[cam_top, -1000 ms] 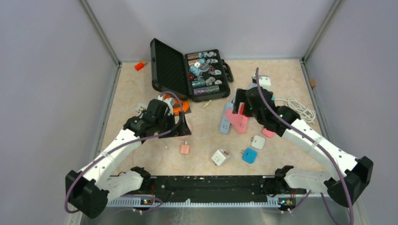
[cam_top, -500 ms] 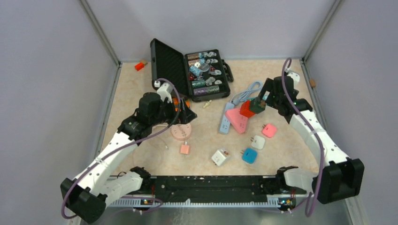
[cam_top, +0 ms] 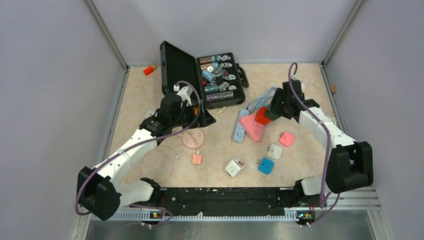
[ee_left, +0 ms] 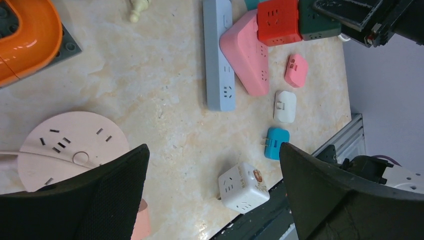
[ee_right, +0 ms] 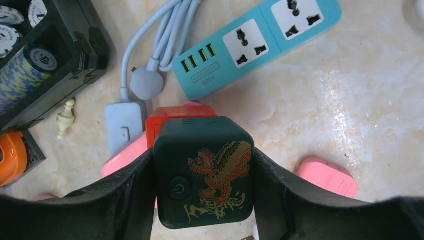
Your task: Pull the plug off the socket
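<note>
A dark green cube plug point(ee_right: 203, 172) with a gold and red dragon print sits against a red cube adapter point(ee_right: 182, 112) on top of the pink socket strip point(ee_right: 122, 155). My right gripper point(ee_right: 202, 165) is shut on the green plug, one finger pressed to each side of it. From above, the right gripper point(cam_top: 275, 111) stands over the green plug, to the right of the red cube point(cam_top: 262, 116) and the pink strip point(cam_top: 252, 128). My left gripper point(cam_top: 204, 119) hovers open and holds nothing. In the left wrist view its fingers point(ee_left: 100, 200) frame the white cube.
An open black case point(cam_top: 200, 75) of poker chips stands at the back. A round pink socket point(cam_top: 193, 138), a grey-blue strip point(cam_top: 240, 129), a teal strip point(ee_right: 260, 40), a white cube point(cam_top: 234, 167) and blue point(cam_top: 265, 165), white point(cam_top: 274, 151) and pink point(cam_top: 286, 139) plugs lie around.
My right gripper has come down beside the red cube and closed on the green plug. The left arm has moved toward the back, uncovering the round pink socket.
</note>
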Robot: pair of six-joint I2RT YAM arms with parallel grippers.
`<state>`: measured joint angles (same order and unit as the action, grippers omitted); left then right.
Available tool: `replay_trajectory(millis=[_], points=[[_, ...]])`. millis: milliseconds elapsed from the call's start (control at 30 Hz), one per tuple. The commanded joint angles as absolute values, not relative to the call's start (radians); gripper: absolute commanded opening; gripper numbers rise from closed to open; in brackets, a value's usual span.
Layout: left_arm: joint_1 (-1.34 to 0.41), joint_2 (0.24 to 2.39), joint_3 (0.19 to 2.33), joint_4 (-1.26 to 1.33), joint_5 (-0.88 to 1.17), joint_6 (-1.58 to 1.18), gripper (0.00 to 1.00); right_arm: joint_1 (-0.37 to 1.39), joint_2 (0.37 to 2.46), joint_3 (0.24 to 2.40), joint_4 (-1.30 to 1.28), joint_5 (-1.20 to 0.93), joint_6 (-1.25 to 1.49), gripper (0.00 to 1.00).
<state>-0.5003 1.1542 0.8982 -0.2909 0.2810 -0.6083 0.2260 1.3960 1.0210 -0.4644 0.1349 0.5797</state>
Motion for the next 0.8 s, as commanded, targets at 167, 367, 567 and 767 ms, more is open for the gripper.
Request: replay_trajectory(millis=[167,367,567,767], points=[[-0.518,1.256,0.944,-0.193,0.352,-0.694,0.99,0.251,1.399,1.048,-0.407,0.005,0.583,0.36],[-0.549,1.399,1.04,-0.113,0.343,-0.715,0.99,0.336,1.363,1.043,-0.43,0.022,0.571,0.35],[-0.608,1.603,1.182,-0.013,0.331,-0.73,0.94,0.378,1.354,1.015,-0.417,0.028,0.6,0.4],[-0.652,1.781,1.308,0.036,0.294,-0.735,0.78,0.378,1.323,0.962,-0.353,0.051,0.606,0.67]])
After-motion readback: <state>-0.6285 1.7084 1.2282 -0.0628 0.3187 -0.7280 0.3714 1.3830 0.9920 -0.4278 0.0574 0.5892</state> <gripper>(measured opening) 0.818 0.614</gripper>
